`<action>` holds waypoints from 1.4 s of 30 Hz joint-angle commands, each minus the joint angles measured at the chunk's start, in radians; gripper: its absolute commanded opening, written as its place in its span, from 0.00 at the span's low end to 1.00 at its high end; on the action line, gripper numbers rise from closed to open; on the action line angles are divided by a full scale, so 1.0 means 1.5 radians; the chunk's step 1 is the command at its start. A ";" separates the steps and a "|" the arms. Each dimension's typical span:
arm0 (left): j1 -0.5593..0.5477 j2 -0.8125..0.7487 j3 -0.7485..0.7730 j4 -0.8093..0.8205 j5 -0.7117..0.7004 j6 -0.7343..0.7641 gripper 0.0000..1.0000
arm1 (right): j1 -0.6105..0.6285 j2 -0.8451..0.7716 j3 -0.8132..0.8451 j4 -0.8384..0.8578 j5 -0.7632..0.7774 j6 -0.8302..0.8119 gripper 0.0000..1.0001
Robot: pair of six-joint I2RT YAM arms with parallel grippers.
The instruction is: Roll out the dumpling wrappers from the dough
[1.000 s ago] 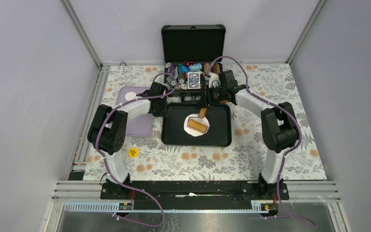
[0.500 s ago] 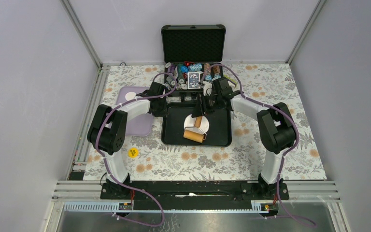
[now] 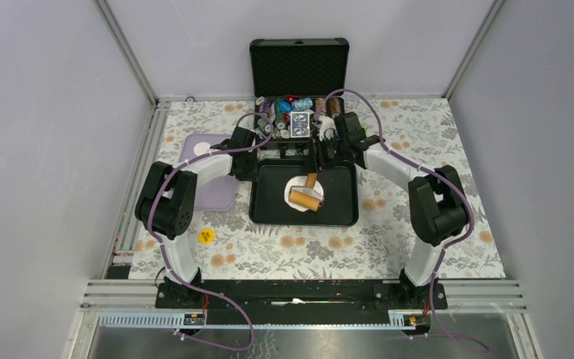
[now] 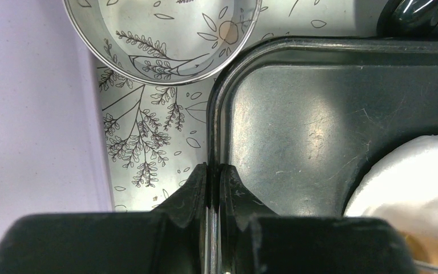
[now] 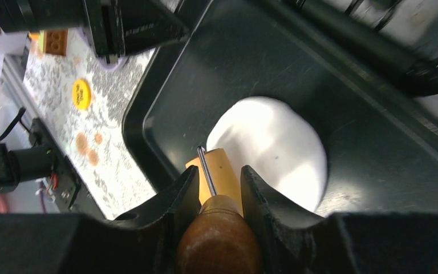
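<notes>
dough (image 3: 294,185) lies in the black tray (image 3: 341,212), a flattened pat with the roller (image 3: 306,200) resting on it. right gripper (image 5: 219,177) clamps the roller's handle; left gripper (image 4: 214,174) pinches the tray rim. one wrapper (image 3: 202,148) sits on the purple board (image 3: 217,191); i judge more rolling and cutting are left.

No legible text; yellow sticker (image 3: 206,236) print too small

left arm: I reach forward, elbow raised, forearm angled inward | left gripper (image 4: 213,174): my fingers pinched nearly together on the tray rim (image 4: 213,114) | right arm: I reach forward, elbow raised, forearm angled inward toward my left arm | right gripper (image 5: 218,177): my fingers clamp either side of the roller handle (image 5: 219,245)
</notes>
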 commanded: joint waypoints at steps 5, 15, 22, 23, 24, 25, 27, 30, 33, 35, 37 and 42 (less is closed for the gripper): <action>0.010 -0.004 -0.018 -0.025 -0.052 0.018 0.00 | -0.016 -0.013 0.080 0.026 0.135 -0.018 0.00; 0.010 -0.004 -0.018 -0.025 -0.053 0.018 0.00 | 0.031 0.031 0.009 0.065 0.181 -0.017 0.00; 0.010 -0.004 -0.018 -0.025 -0.053 0.018 0.00 | 0.051 0.038 -0.044 0.064 0.205 -0.040 0.00; 0.010 -0.004 -0.018 -0.025 -0.053 0.018 0.00 | 0.052 0.041 -0.049 0.064 0.206 -0.042 0.00; 0.010 -0.004 -0.018 -0.025 -0.053 0.018 0.00 | 0.052 0.043 -0.054 0.064 0.206 -0.043 0.00; 0.010 -0.003 -0.018 -0.025 -0.053 0.018 0.00 | 0.056 0.045 -0.058 0.062 0.205 -0.046 0.00; 0.010 -0.004 -0.018 -0.025 -0.053 0.018 0.00 | 0.062 0.048 -0.062 0.055 0.205 -0.050 0.00; 0.010 -0.004 -0.019 -0.025 -0.054 0.018 0.00 | 0.072 0.053 -0.075 0.053 0.202 -0.053 0.00; 0.010 -0.003 -0.018 -0.025 -0.053 0.018 0.00 | 0.077 0.055 -0.086 0.051 0.198 -0.052 0.00; 0.010 -0.004 -0.018 -0.025 -0.054 0.018 0.00 | 0.077 0.053 -0.094 0.051 0.193 -0.049 0.00; 0.010 -0.004 -0.018 -0.025 -0.053 0.018 0.00 | 0.077 0.052 -0.103 0.052 0.187 -0.046 0.00; 0.010 -0.003 -0.018 -0.026 -0.053 0.018 0.00 | 0.077 0.050 -0.122 0.053 0.172 -0.038 0.00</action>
